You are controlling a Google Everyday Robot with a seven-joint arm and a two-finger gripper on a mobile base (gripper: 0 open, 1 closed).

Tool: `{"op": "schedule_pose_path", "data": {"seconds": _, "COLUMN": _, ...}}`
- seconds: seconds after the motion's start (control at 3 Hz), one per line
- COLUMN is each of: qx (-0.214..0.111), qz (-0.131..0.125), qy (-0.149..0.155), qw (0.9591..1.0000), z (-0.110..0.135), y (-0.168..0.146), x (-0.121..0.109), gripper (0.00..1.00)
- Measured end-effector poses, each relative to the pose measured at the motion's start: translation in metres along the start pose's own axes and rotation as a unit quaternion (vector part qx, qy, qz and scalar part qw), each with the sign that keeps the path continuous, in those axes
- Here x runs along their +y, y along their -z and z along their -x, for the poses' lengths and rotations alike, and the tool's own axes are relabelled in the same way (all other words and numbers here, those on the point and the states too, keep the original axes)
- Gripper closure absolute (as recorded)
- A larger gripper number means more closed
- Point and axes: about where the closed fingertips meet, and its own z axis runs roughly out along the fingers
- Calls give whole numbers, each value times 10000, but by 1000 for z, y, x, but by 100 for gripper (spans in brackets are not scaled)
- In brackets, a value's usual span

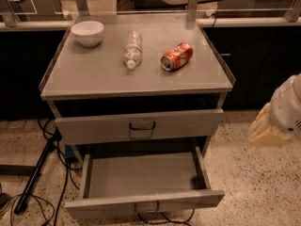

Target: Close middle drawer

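Observation:
The middle drawer (141, 175) of the grey metal cabinet (136, 76) is pulled far out. It is a long shallow empty tray with a low front panel (146, 202) and a small dark wire handle (147, 209). My gripper (277, 119) shows as a white and cream shape at the right edge. It hangs to the right of the cabinet, level with the upper drawer, apart from every drawer.
The taller-fronted upper drawer (138, 125) with its larger dark handle sits above the open one. On the cabinet top lie a white bowl (87, 32), a plastic bottle (132, 49) and an orange can (177, 56). Cables and a dark stand (33, 178) are on the floor at left.

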Motion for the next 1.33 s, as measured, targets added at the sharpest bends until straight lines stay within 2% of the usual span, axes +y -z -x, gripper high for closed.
{"op": "schedule_pose_path", "data": {"seconds": 0.33, "qx": -21, "qz": 312, "qy": -212, "qw": 9993, "z": -13, "y": -44, "x": 23, "gripper": 100}}
{"op": "schedule_pose_path", "data": {"seconds": 0.67, "qx": 3, "qz": 350, "qy": -219, "qw": 9991, "z": -15, "y": -48, "x": 26, "gripper": 100}}
{"op": "schedule_pose_path", "data": {"seconds": 1.0, "qx": 34, "qz": 509, "qy": -197, "qw": 9985, "z": -16, "y": -59, "x": 45, "gripper": 100}}
{"op": "schedule_pose_path", "data": {"seconds": 1.33, "qx": 14, "qz": 822, "qy": -188, "qw": 9964, "z": -20, "y": -97, "x": 81, "gripper": 100}}
